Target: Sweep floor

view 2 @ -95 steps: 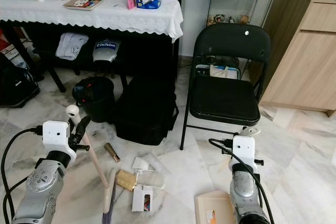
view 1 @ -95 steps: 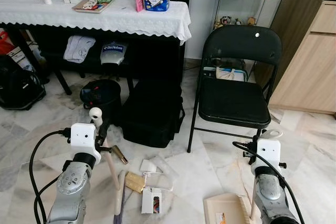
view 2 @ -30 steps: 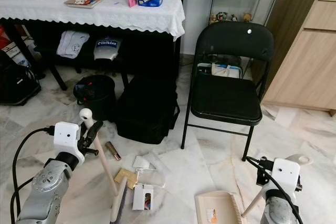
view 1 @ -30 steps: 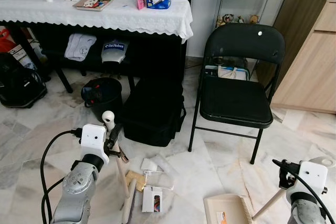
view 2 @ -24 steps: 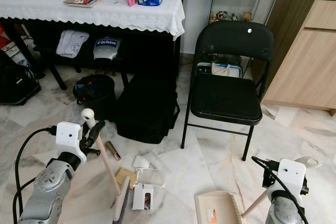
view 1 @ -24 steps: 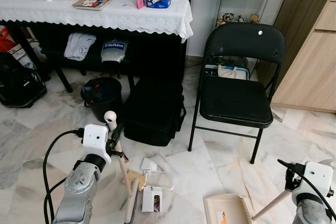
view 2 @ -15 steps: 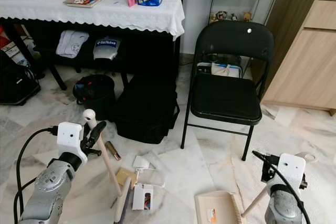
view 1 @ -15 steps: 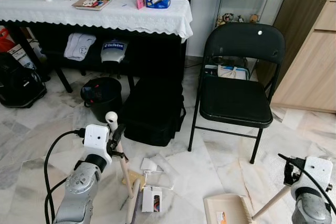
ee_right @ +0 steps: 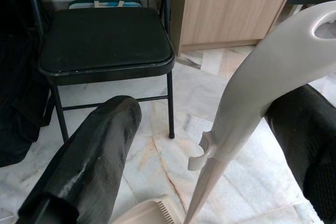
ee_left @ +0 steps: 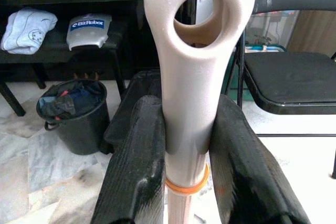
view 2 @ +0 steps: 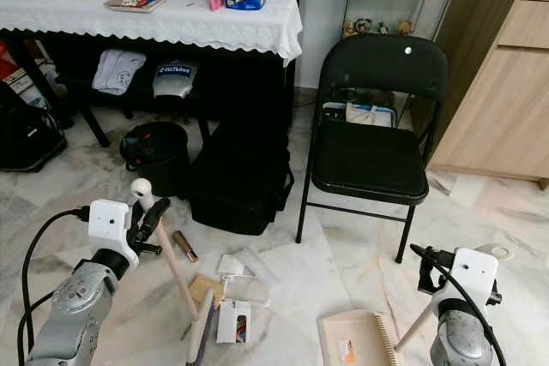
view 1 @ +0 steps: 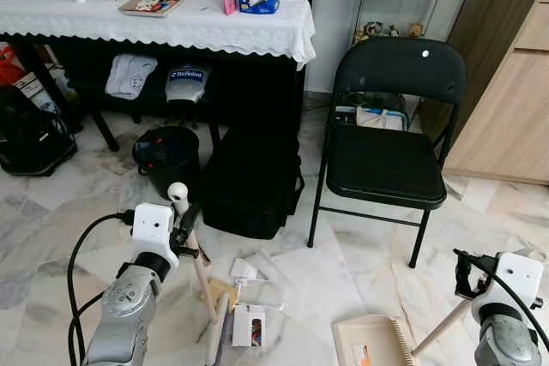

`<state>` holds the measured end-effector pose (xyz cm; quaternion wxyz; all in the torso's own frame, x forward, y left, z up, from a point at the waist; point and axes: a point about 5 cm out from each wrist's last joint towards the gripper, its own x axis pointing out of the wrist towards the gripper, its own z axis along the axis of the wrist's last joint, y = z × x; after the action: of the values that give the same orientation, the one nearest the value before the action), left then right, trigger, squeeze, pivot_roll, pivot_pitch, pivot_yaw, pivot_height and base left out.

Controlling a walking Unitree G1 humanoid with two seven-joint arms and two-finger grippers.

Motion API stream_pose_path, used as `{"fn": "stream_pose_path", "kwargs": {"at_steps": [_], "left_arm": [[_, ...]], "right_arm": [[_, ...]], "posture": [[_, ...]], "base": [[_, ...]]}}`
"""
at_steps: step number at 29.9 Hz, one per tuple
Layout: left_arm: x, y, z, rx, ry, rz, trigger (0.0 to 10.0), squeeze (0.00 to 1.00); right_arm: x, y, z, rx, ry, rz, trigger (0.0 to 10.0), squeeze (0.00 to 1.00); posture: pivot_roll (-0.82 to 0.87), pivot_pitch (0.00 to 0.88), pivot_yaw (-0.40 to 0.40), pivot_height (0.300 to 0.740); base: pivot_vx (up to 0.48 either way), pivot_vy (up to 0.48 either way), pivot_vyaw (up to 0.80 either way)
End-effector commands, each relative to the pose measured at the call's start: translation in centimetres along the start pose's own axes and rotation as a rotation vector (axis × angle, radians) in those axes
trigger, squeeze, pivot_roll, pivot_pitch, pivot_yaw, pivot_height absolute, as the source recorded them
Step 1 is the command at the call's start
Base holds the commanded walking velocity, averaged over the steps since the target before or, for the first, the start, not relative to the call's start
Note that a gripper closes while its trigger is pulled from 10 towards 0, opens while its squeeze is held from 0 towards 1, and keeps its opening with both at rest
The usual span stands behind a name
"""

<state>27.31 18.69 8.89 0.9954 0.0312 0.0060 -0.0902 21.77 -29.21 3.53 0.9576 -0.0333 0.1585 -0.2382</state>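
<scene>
My left gripper (view 1: 187, 220) is shut on the upper part of a cream broom handle (ee_left: 189, 77), just under its hanging loop. The broom slants down to its head (view 1: 214, 336) on the marble floor. Beside the head lies litter: a white paper (view 1: 243, 270), a gold packet (view 1: 226, 291) and a small carton (view 1: 249, 328); a brown tube (view 2: 184, 246) lies farther left. A beige dustpan (view 1: 373, 345) rests on the floor at the right. Its long handle (ee_right: 247, 108) leans against one finger of my right gripper (view 1: 468, 272), whose fingers (ee_right: 89, 166) stand wide apart.
A black folding chair (view 1: 390, 165) stands ahead on the right. A black bag (view 1: 253, 182) and a black bin (view 1: 165, 156) sit ahead of the litter, under a table with a white cloth (view 1: 171, 30). A wooden cabinet (view 1: 506, 100) lines the right side.
Over three seconds my right gripper swung out to the right, tilting the dustpan handle with it. My left gripper carried the broom a little right, toward the litter. Little has changed in the last half second.
</scene>
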Motion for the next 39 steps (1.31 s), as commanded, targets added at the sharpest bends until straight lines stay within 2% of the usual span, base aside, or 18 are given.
{"fn": "stream_pose_path", "kwargs": {"at_steps": [1,14,39], "left_arm": [[-0.07,0.46,0.03,0.007,0.005,0.008,10.0,0.00],[-0.21,0.44,-0.08,0.025,0.016,-0.005,10.0,0.00],[-0.21,0.34,-0.24,0.024,0.016,-0.001,10.0,0.00]], "right_arm": [[0.10,-0.03,0.45,0.004,-0.022,0.000,10.0,0.00],[0.51,0.53,0.61,0.016,-0.020,0.056,10.0,0.00],[0.98,0.87,1.11,0.024,-0.039,0.100,10.0,0.00]], "posture": [[0.01,0.000,0.016,0.740],[0.01,0.000,0.019,0.740],[0.01,0.000,0.011,0.740]], "base": [[0.000,0.000,0.00],[0.000,0.000,0.00],[0.000,-0.296,0.00]]}}
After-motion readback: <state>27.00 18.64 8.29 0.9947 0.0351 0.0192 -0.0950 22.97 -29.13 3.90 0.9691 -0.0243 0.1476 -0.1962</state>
